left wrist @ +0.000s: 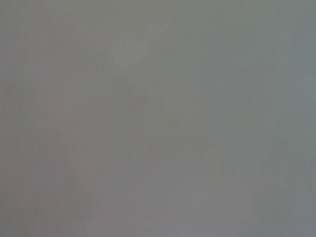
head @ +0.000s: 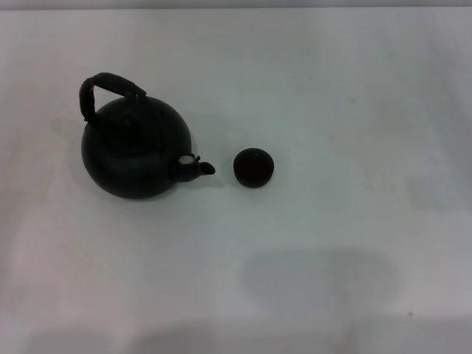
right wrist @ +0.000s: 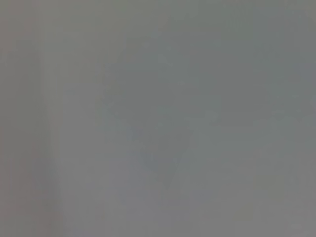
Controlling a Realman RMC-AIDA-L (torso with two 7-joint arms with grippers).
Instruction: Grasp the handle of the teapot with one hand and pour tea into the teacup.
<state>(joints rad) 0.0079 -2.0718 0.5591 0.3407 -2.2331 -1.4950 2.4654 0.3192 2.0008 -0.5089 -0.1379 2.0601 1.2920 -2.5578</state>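
In the head view the round matte black teapot [head: 136, 151] stands upright on the white table, left of centre. Its thick dark arched handle [head: 107, 87] loops over its top, leaning toward the back left. Its short spout with the pale tip [head: 198, 166] points right at the small dark teacup [head: 254, 167], which stands upright a short gap from the spout. Neither gripper nor arm shows in the head view. Both wrist views show only a plain grey surface.
The white table [head: 332, 96] stretches around both objects. Soft shadows lie near its front edge [head: 317, 280].
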